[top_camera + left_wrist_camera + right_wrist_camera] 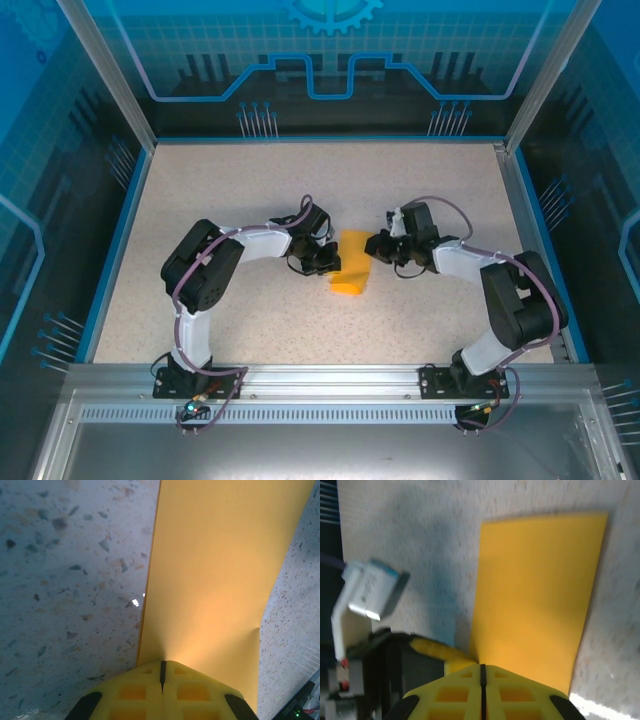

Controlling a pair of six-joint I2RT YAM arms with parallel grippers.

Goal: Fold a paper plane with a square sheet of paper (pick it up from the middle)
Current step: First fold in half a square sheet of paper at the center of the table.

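Observation:
The square sheet of paper (352,266) is orange-yellow and shows as a narrow upright rectangle at the table's middle, apparently folded in half. My left gripper (333,262) meets its left edge and my right gripper (377,246) meets its right edge near the top. In the left wrist view the yellow fingers of the left gripper (162,663) are shut, with the paper (220,570) running out from their tips. In the right wrist view the right gripper (482,666) is likewise shut at the near edge of the paper (535,595), and a yellow finger of the left gripper (432,650) shows beside it.
The speckled table (220,190) has a blue rim (118,240) on the left, far and right sides, inside a glass-walled enclosure. An aluminium rail (320,378) carries both arm bases at the near edge. Open tabletop lies all round the paper.

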